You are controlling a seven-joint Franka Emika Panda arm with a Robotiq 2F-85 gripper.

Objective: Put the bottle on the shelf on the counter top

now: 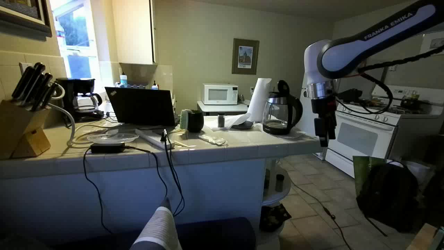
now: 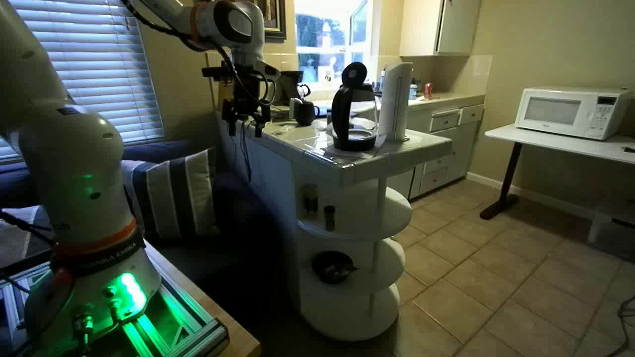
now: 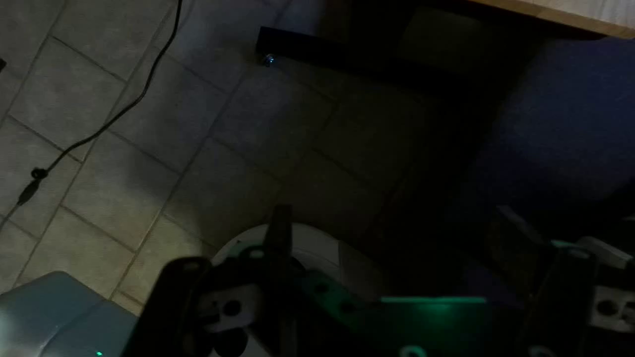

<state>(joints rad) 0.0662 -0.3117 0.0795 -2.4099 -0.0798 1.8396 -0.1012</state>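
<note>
Two small dark bottles stand on the upper rounded shelf [image 2: 389,215] under the counter top's end. The front bottle [image 2: 329,218] and the back bottle [image 2: 310,198] also show in an exterior view as the front one [image 1: 279,183] and the back one [image 1: 267,178]. The pale tiled counter top [image 1: 239,142] [image 2: 421,144] is above them. My gripper [image 2: 245,130] is open and empty, pointing down, at counter height. In an exterior view it [image 1: 324,140] hangs past the counter's end. In the wrist view its fingers [image 3: 397,215] are apart; a white rounded shelf [image 3: 317,245] shows behind one. No bottle is discernible there.
A glass kettle [image 1: 277,116] [image 2: 354,119] and a paper towel roll [image 1: 260,100] [image 2: 396,101] stand near the counter's end. A mug [image 1: 195,121], laptop [image 1: 140,106] and cables are farther along. A dark bowl [image 2: 332,267] sits on the middle shelf. A striped cushion [image 2: 171,196] lies near the counter.
</note>
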